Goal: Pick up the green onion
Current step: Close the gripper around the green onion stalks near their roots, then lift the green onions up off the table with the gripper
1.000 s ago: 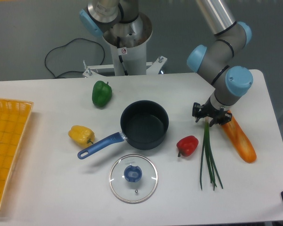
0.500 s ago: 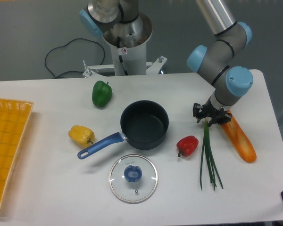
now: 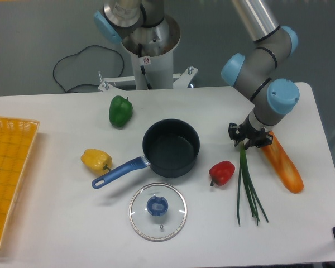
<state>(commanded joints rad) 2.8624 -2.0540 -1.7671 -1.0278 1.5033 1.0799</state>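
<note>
The green onion lies on the white table at the right, a thin bunch of dark green stalks running from the gripper down towards the front edge. My gripper points straight down over the onion's upper end, which is hidden between the fingers. The jaws look closed on that end. The stalk tips fan out near the front.
An orange baguette lies just right of the onion, touching the gripper's side. A red pepper sits just left of it. Further left are a dark pot, a glass lid, a yellow pepper, a green bell pepper and a yellow basket.
The gripper has stayed at the onion's upper end. The onion's lower tips have swung slightly to the right.
</note>
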